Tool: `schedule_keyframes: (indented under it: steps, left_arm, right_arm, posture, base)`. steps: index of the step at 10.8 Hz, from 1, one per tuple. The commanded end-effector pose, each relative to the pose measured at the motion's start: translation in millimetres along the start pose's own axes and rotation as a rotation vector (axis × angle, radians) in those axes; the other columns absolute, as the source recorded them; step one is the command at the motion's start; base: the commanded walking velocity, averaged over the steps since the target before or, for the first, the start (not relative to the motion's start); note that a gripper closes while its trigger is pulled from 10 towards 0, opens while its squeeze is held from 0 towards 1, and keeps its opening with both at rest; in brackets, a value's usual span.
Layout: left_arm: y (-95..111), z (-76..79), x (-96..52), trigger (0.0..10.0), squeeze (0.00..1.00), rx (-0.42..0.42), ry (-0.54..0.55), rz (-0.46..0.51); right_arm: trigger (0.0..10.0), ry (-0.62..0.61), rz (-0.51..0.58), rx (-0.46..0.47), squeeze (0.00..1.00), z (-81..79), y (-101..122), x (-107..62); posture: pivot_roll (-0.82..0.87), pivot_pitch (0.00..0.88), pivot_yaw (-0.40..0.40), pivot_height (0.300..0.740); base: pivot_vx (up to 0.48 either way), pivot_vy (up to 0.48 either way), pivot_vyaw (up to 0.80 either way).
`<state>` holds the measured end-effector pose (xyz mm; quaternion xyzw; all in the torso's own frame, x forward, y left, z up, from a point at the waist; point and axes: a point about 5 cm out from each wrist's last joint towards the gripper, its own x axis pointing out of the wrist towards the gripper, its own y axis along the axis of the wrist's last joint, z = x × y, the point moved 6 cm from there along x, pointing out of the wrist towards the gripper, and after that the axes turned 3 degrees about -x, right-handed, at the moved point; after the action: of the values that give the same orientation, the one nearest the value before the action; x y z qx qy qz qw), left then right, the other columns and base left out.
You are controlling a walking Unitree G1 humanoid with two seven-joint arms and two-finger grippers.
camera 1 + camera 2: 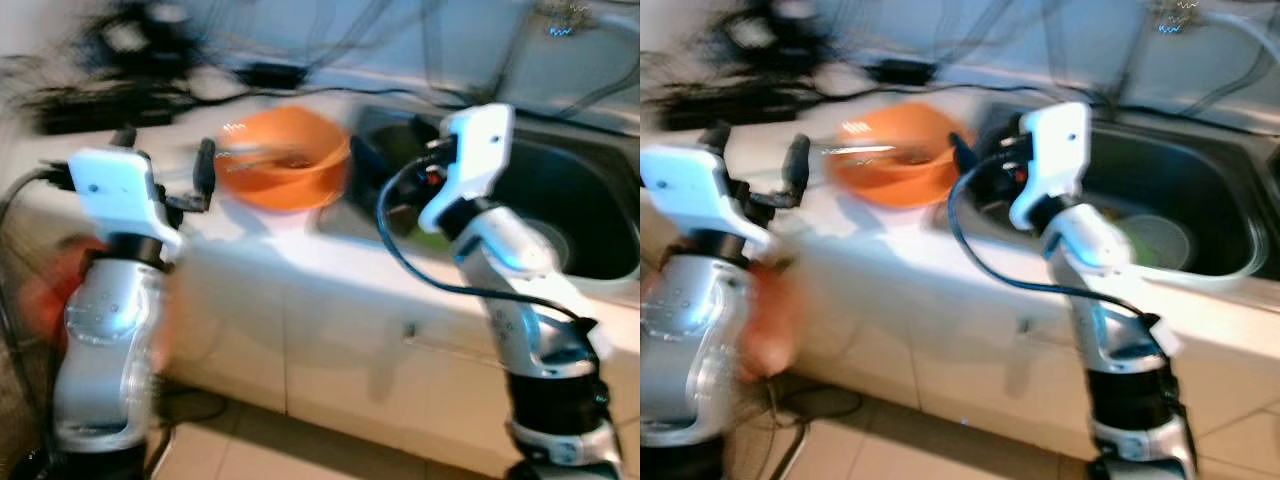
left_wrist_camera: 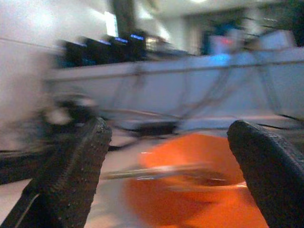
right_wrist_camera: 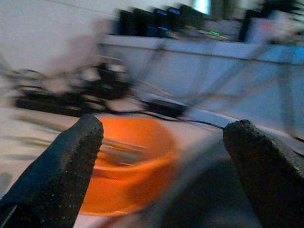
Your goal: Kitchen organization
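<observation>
The picture is blurred by motion. An orange bowl (image 1: pixel 283 160) stands on the white counter (image 1: pixel 250 240), just left of the steel sink (image 1: pixel 590 190). A metal utensil (image 2: pixel 156 171) lies across the bowl. My left gripper (image 1: pixel 165 160) is open, just left of the bowl and level with it; in the left wrist view the bowl (image 2: pixel 190 190) lies between and beyond its fingers. My right gripper (image 1: pixel 390 150) is open over the sink's left edge, pointing at the bowl (image 3: pixel 123 161).
Black devices and cables (image 1: pixel 110 70) crowd the back left of the counter. A pale round dish (image 1: pixel 1155 240) lies in the sink. White cabinet fronts (image 1: pixel 350 350) drop to a tiled floor. A blurred red-orange shape (image 1: pixel 50 290) sits low by my left arm.
</observation>
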<state>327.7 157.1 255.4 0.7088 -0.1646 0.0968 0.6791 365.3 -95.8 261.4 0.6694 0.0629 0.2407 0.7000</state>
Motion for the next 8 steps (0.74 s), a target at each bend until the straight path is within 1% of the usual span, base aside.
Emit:
schedule_keyframes:
  steps: [1,2,3,6,8]
  left_arm:
    - [5,-7.1,-2.7,10.0,0.00,0.013,0.020,0.014]
    - [7,-3.9,-4.6,10.0,0.00,0.014,0.010,0.019]
    - [6,-3.6,-6.3,10.0,0.00,0.019,0.011,0.012]
    - [6,-3.1,-13.2,10.0,0.00,0.015,0.018,-0.008]
    - [3,-3.2,-20.0,10.0,0.00,0.022,0.030,-0.034]
  right_arm:
    - [10.0,-0.007,0.013,0.000,0.00,-0.6,3,0.1]
    - [10.0,-0.010,0.013,0.000,0.00,-0.6,2,-1.2]
    - [10.0,-0.012,0.010,-0.001,0.00,-1.1,1,-2.1]
    - [10.0,-0.041,-0.001,-0.001,0.00,1.7,0,-10.0]
    - [10.0,-0.094,-0.015,0.000,0.00,6.7,-6,-21.2]
  posture:
    - [0.08,0.095,-0.014,0.740]
    - [0.08,0.107,-0.017,0.740]
    - [0.08,0.112,-0.019,0.740]
    - [0.07,0.170,-0.033,0.740]
    - [0.07,0.209,-0.041,0.740]
  base:
    - [0.000,0.000,0.00]
    - [0.000,0.000,0.00]
    - [0.000,0.000,0.00]
    - [0.000,0.000,0.00]
    - [0.000,0.000,0.00]
